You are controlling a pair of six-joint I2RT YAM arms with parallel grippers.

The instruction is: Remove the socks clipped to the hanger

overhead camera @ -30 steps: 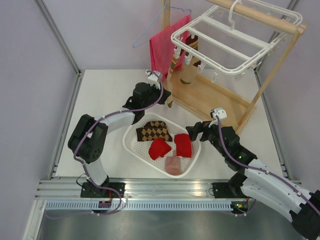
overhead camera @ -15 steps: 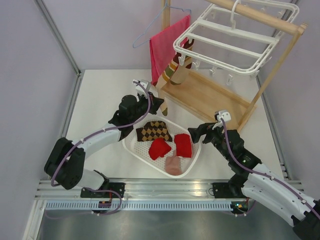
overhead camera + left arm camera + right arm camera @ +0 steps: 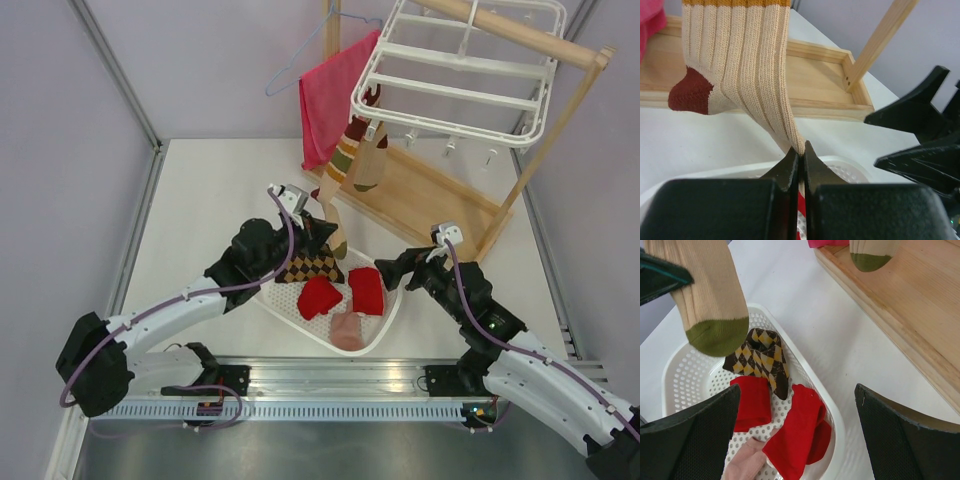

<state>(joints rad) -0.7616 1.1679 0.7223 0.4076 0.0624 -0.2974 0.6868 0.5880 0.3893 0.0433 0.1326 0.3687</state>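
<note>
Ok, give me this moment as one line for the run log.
left gripper: shut on striped sock, taut from hanger | right gripper: open, at basket edge | in basket: argyle socks, red socks, pink sock

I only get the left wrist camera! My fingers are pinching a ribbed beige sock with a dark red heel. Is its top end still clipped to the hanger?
Observer: The top camera says it looks so. The striped beige sock stretches from the left gripper up to a corner of the white plastic drying hanger.
Operator: Are more socks hanging up there?
Observer: One more, a brownish sock right beside yours.
Operator: What's in the basket under me?
Observer: The white perforated plastic basket holds a brown-orange argyle sock, a red sock, a second red sock and a pale pink sock.
</note>
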